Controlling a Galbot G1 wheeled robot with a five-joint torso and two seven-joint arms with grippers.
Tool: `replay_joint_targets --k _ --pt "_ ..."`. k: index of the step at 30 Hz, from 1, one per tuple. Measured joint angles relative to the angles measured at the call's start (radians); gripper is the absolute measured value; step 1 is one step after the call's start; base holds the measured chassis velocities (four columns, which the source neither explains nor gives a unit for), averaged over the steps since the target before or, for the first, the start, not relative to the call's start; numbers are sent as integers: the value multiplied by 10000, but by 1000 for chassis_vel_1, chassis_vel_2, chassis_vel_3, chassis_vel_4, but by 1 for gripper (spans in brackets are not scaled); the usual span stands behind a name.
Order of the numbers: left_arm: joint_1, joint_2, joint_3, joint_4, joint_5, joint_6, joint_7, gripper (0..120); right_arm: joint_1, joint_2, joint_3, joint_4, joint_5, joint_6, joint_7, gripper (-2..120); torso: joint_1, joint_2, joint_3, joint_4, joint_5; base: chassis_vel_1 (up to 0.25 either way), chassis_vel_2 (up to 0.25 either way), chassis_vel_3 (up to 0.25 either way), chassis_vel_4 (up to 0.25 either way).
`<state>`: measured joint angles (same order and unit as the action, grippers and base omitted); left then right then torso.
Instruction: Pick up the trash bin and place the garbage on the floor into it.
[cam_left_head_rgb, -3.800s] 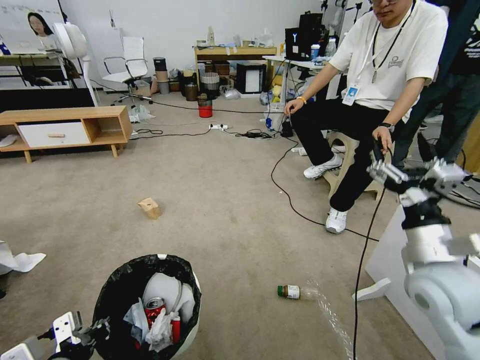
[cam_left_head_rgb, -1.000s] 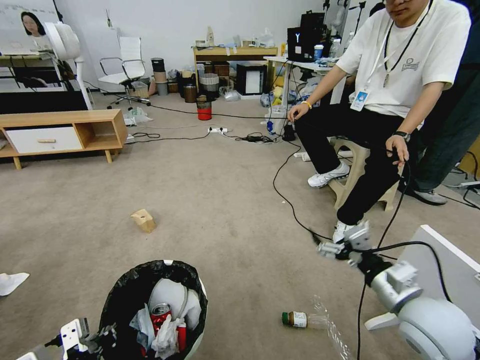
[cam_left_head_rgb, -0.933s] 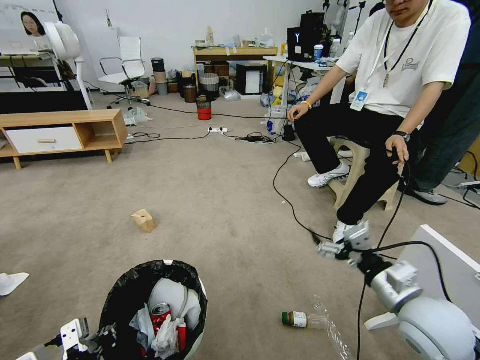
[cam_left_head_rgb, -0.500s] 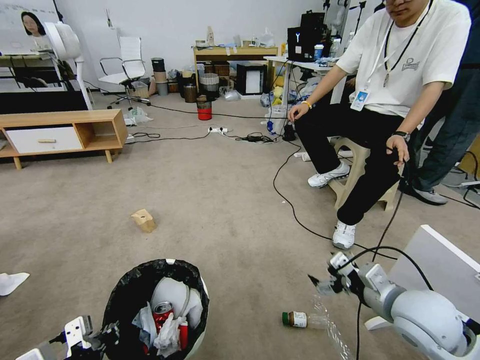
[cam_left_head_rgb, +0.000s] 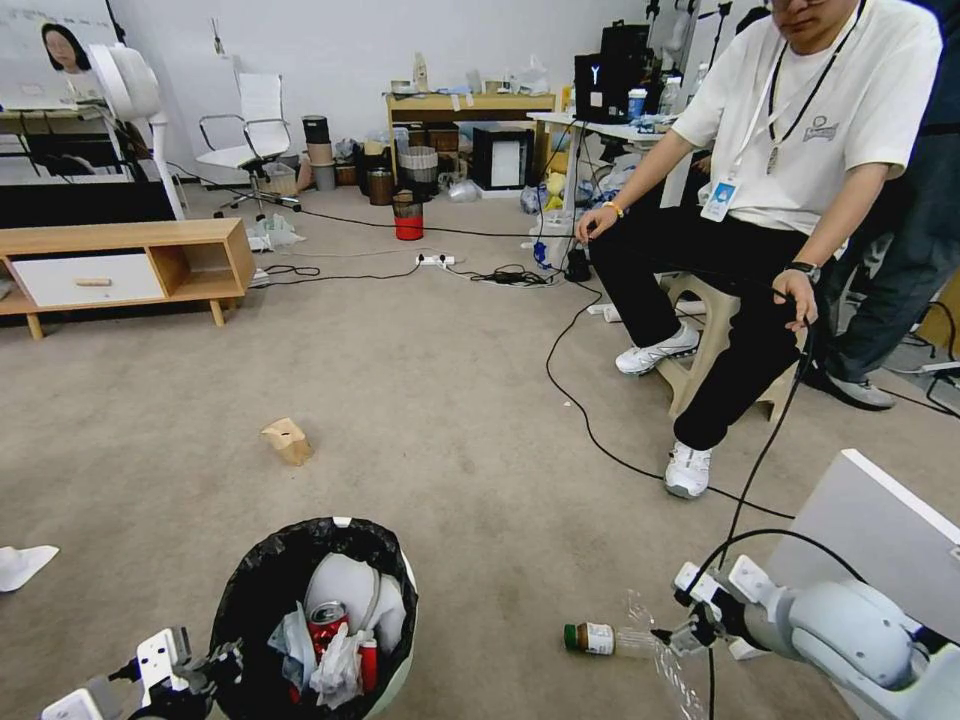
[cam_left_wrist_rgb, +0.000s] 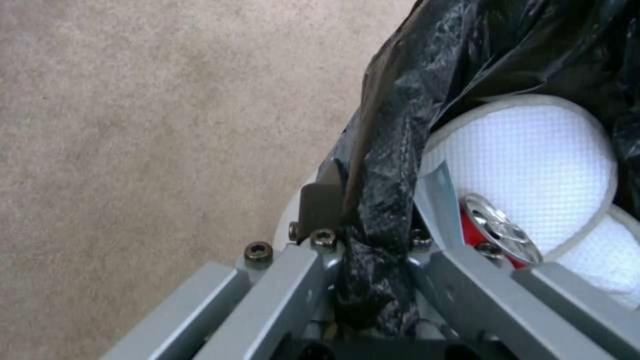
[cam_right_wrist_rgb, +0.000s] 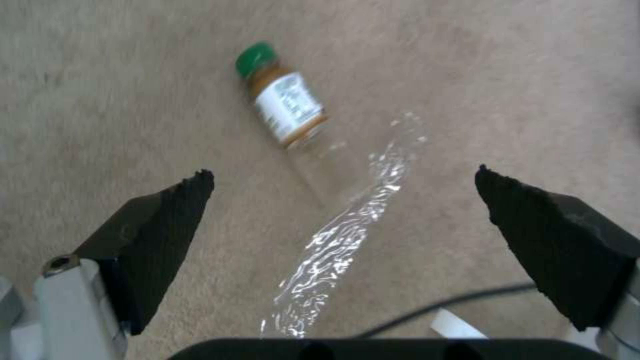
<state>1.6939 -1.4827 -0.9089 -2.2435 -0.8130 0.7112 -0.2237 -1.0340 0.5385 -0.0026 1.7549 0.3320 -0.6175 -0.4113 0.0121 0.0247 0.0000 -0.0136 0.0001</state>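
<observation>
Head view: the trash bin (cam_left_head_rgb: 315, 610) hung low over the floor (cam_left_head_rgb: 450, 400), the left gripper (cam_left_head_rgb: 205, 668) at its rim. Left wrist: that gripper (cam_left_wrist_rgb: 363, 235) was clamped on the bag-lined edge. Right wrist: the right gripper (cam_right_wrist_rgb: 343, 197) was spread wide over the bottle (cam_right_wrist_rgb: 287, 105).

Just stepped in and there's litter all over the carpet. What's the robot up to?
It is collecting litter. The left gripper has its jaws clamped on the bag-lined rim of the trash bin, which already holds a red can and tissue wads. The right gripper is low over the floor with its jaws wide open, straddling the clear green-capped bottle lying there. A tan cardboard box and a white tissue lie on the carpet farther off.
</observation>
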Motion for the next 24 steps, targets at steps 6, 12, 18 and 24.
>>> replay_joint_targets --k 6,12,18,24 --pt "-97 -21 -10 139 19 0 0 2 535 267 -1017 -842 -880 673 -557 100 0 0 0 -3 -1 0 0 0 0" --pt "-214 -17 -12 302 23 8 -12 2 991 732 -1779 -1478 -1246 836 -576 100 0 0 -1 -3 -2 0 0 0 0" --pt "-337 -19 -18 480 22 13 -24 2 1781 1348 -2436 -2341 -1318 1168 -441 100 0 0 0 -2 -2 0 0 0 0" --pt "-410 -39 -19 633 24 16 -31 2 2591 2025 -2968 -3436 -1427 1623 -160 100 0 0 0 -2 -1 0 0 0 0"
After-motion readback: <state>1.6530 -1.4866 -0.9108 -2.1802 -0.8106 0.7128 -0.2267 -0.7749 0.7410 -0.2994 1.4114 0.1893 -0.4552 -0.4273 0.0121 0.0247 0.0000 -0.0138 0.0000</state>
